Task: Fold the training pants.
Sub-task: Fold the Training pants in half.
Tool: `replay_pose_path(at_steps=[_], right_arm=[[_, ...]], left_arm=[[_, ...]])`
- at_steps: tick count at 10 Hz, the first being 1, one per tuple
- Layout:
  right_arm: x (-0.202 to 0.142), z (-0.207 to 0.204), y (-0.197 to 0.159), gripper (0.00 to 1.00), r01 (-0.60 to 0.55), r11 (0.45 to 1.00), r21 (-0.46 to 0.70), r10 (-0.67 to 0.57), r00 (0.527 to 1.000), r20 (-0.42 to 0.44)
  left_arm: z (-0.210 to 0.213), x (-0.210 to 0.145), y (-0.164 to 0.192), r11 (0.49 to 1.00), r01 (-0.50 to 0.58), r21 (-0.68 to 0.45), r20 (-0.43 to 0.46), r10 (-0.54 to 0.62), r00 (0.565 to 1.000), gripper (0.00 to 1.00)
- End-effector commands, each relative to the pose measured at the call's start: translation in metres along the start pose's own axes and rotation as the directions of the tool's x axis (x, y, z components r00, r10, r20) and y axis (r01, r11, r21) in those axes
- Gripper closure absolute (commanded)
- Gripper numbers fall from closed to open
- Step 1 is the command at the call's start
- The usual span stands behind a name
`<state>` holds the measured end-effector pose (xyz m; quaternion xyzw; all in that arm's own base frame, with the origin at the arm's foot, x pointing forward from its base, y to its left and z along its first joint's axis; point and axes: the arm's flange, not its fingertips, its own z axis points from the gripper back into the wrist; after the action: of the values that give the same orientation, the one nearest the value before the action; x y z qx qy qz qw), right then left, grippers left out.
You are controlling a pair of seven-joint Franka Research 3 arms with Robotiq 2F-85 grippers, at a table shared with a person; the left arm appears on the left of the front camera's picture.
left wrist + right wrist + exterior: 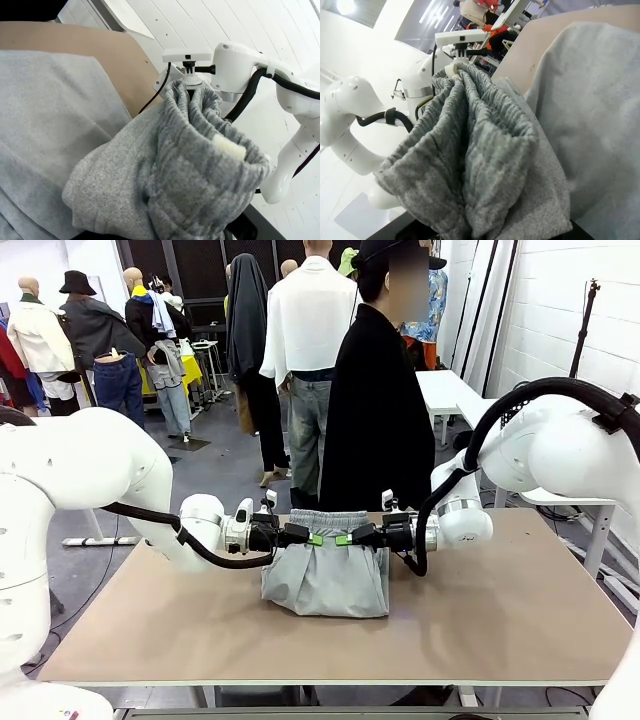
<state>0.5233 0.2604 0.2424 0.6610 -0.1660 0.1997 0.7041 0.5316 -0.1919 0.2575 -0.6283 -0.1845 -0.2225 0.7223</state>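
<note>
Bare table (520, 610) flanking training pants (325, 580)

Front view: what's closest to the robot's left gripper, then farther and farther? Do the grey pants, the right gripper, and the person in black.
1. The training pants: the left gripper is pinching their waistband, so they touch.
2. The right gripper: just beside it, gripping the same waistband from the other side.
3. The person: standing behind the table's far edge.

White arms (90, 475), black cables (190, 540), apparently green-padded tools.
</note>
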Motion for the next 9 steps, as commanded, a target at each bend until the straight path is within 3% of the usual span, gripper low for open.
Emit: replay_pose_path(at_steps=[1,9], right_arm=[[0.021,0.002,-0.011,1.0,0.019,0.999,-0.034,-0.018,0.999,0.027],[0.052,0.008,-0.033,1.0,0.052,0.997,-0.055,-0.049,0.998,0.045]], left_arm=[[0.001,0.017,0.015,0.999,-0.027,0.024,-0.007,0.027,1.0,1.0],[0.004,0.055,0.04,0.996,-0.054,0.072,0.018,0.052,0.998,1.0]])
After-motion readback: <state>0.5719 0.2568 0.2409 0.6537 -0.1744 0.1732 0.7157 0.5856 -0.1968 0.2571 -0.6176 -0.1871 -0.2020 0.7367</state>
